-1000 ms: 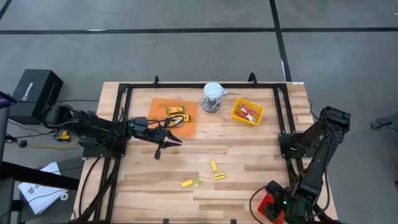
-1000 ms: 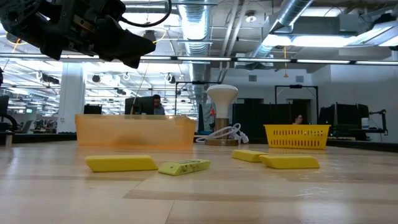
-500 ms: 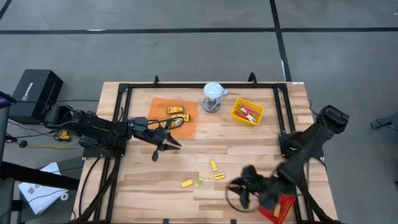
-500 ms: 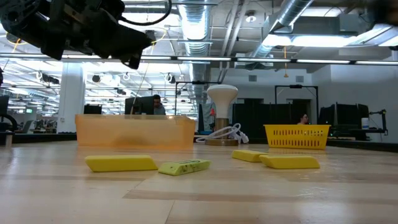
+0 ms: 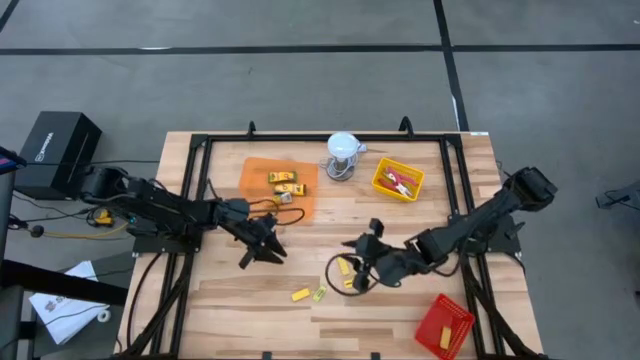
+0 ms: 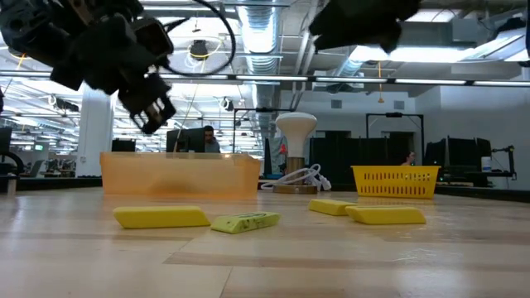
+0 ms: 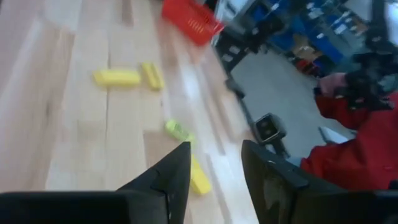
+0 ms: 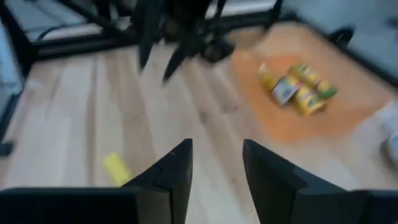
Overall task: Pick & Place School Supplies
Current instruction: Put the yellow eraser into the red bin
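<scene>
Loose yellow school supplies lie on the table's near middle: a block, a greenish packet and two blocks. More packets lie in the orange tray. Red-handled scissors lie in the yellow basket. My left gripper hangs open above the table, near the orange tray. My right gripper is open over the two blocks and holds nothing. Both wrist views show bare fingers: left, right.
A red tray sits at the near right corner. A white domed object stands at the far middle. A black frame borders the table. A person's red sleeve shows beyond the table.
My right arm has swung from the near right corner toward the table's middle, rolling its wrist, and now hangs over the two yellow blocks. The red tray stays at the near right corner. My left gripper has sunk a little toward the near edge, rolled, and opened.
</scene>
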